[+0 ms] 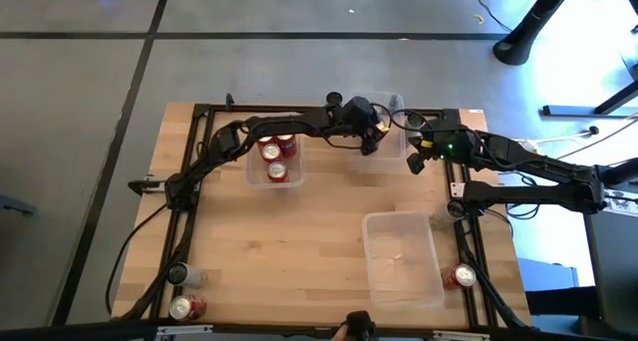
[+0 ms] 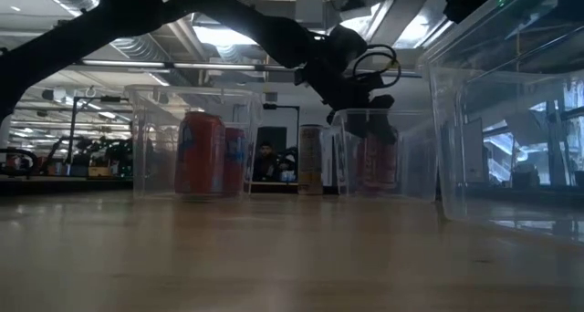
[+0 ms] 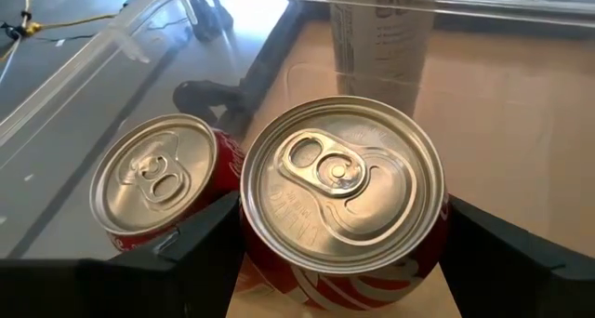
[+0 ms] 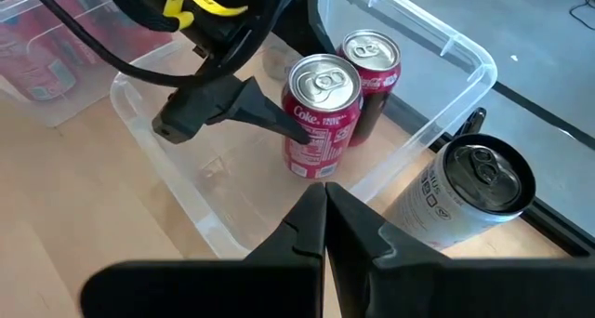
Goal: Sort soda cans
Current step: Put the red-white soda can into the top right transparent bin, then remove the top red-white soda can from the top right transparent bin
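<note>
A clear bin [image 1: 394, 102] at the table's far side holds two red soda cans. My left gripper [image 3: 344, 253] reaches into it and is shut on the nearer red can [image 4: 321, 113]; the other red can [image 4: 372, 67] stands right beside it on the bin's floor. A pale can [image 4: 474, 192] stands on the table just outside the bin's wall. My right gripper [image 4: 325, 192] hovers shut and empty to the right of the bin [image 1: 414, 164]. My left gripper pinches the red can's side wall [image 3: 249, 239] between its two fingers [image 4: 265, 118], one on each side, a little below the rim. The fingers slant down from the table's left. The can is upright, its base at or just above the bin's floor.
A second clear bin [image 1: 249, 176] at far left holds several red cans. A third, empty bin [image 1: 404, 256] sits near right. Loose cans stand at the near-left corner [image 1: 184, 306] and near-right edge [image 1: 461, 276]. The table's middle is bare wood.
</note>
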Controlling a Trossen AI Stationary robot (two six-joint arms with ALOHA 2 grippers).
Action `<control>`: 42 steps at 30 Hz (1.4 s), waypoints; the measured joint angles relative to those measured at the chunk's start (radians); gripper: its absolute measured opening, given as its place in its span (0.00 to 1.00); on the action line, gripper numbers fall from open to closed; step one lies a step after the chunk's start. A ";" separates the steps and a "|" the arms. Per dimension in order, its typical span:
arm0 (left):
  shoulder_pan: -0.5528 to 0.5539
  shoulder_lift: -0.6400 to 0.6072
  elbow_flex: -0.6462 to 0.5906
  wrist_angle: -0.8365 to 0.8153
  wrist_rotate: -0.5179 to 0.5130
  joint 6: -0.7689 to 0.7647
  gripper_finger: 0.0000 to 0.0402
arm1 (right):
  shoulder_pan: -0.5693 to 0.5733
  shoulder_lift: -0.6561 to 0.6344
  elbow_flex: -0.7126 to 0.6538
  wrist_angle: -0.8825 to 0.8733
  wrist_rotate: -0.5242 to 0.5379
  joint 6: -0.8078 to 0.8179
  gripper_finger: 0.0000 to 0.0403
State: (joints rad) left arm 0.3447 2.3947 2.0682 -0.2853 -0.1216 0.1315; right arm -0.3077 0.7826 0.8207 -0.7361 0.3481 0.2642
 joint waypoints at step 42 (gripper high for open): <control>-0.019 -0.199 -0.003 -0.196 -0.009 0.012 0.90 | 0.000 -0.016 0.000 -0.011 -0.065 0.016 0.02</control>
State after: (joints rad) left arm 0.3260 2.1960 2.0647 -0.4809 -0.1307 0.1438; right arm -0.3080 0.7666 0.8207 -0.7472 0.2829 0.2798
